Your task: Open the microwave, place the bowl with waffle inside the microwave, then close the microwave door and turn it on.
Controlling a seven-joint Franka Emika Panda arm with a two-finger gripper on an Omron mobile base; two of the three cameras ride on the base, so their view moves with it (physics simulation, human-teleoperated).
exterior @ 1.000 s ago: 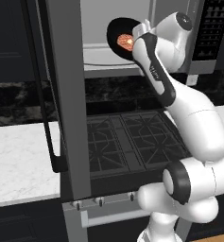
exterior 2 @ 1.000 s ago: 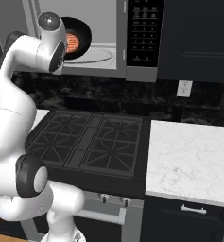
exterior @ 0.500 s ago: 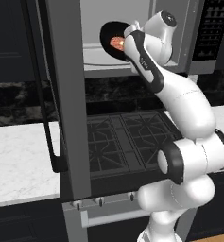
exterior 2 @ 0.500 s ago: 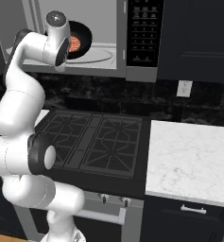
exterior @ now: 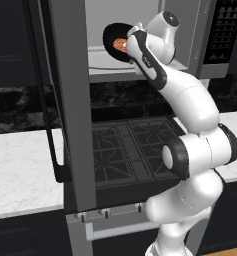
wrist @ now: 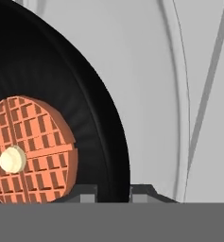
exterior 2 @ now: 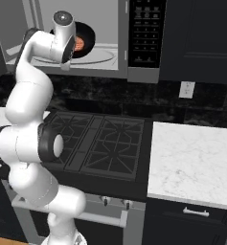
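The end effector point(wrist: 112, 191) pinches the rim of the bowl point(wrist: 61, 85), the waffle point(wrist: 32, 149) in it, inside the microwave point(exterior 2: 110, 38).

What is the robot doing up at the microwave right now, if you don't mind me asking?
The arm is carrying the black bowl with the waffle into the open microwave. The gripper is shut on the bowl's rim, and the bowl hangs tilted above the turntable inside the cavity. The microwave door stands swung wide open to the left, over the stove. The bowl is not yet set down.
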